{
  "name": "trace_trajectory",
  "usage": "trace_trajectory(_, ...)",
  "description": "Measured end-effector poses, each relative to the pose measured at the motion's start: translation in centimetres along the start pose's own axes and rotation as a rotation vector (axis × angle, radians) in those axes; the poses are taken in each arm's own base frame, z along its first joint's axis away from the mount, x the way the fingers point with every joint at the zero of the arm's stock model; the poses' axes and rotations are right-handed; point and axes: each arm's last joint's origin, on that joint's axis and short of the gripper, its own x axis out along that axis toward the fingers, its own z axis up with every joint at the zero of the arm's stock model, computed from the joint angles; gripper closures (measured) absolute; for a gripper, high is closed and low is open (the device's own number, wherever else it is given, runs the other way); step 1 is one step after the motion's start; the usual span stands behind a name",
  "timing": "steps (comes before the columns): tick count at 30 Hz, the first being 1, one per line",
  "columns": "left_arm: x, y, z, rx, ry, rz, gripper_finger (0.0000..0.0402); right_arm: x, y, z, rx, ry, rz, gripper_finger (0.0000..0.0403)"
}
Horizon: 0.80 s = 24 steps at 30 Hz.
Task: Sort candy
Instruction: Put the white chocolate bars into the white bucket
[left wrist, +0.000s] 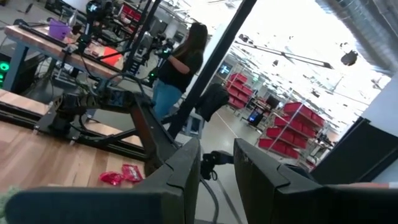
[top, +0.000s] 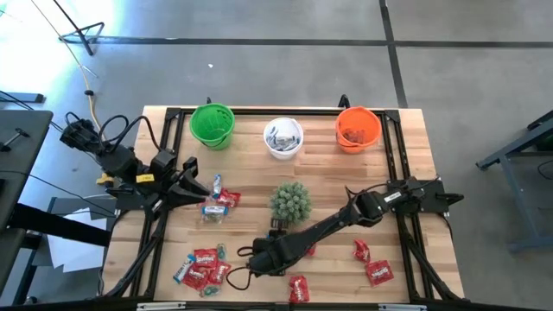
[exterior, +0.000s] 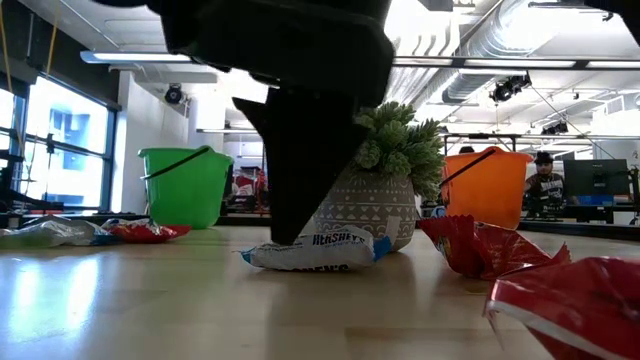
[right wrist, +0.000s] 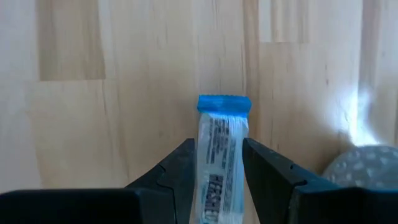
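A light blue-and-white candy (right wrist: 223, 121) lies flat on the wooden table (top: 406, 155), seen in the low view as a white wrapper (exterior: 312, 250) in front of the plant pot. My right gripper (right wrist: 219, 146) is open and points steeply down over it near the table's front edge (top: 257, 257), one finger on either side of its long edges. More candy lies in heaps at the left (top: 218, 202) and front left (top: 202, 269), and red pieces lie at the front right (top: 378, 273). My left gripper (left wrist: 217, 168) is open with nothing in it, raised over the table's left side (top: 199, 186). My right gripper comes from above with its fingers (right wrist: 180, 163) lying along the candy's two long edges (right wrist: 208, 163), close against them. I cannot tell whether they touch the wrapper. The candy lies flat on the table.
A spiky green plant (top: 290, 200) in a patterned pot (exterior: 375, 205) stands just behind the right gripper. A green cup (top: 212, 125), a white cup (top: 283, 138) and an orange cup (top: 358, 128) stand along the far edge. A person (left wrist: 180, 65) stands in the room beyond the table.
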Motion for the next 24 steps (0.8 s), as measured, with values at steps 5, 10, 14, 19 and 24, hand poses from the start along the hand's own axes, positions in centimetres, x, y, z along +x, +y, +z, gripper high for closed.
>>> trace_trajectory(5, -0.1, -0.3, -0.2, -0.002, 0.012, -0.019, 0.0319, 0.3, -0.7, 0.5, -0.012, 0.011, 0.049, 0.0274)
trace_trajectory(10, -0.2, -0.6, -0.3, -0.004, 0.022, -0.038, 0.0319, 1.3, -1.2, 0.7, -0.015, 0.040, 0.060, 0.0274)
trace_trajectory(14, -0.3, -0.8, -0.4, -0.006, 0.028, -0.047, 0.0319, 1.9, -1.0, 0.5, -0.033, 0.061, 0.068, 0.0274)
trace_trajectory(19, -0.3, -1.0, -0.6, -0.007, 0.027, -0.043, 0.0319, 2.2, -0.8, 0.6, -0.028, 0.067, 0.087, 0.0278)
trace_trajectory(24, -0.4, -1.1, -0.6, 0.007, 0.024, -0.037, 0.0319, 2.2, -0.8, 0.6, 0.003, 0.068, 0.092, 0.0318)
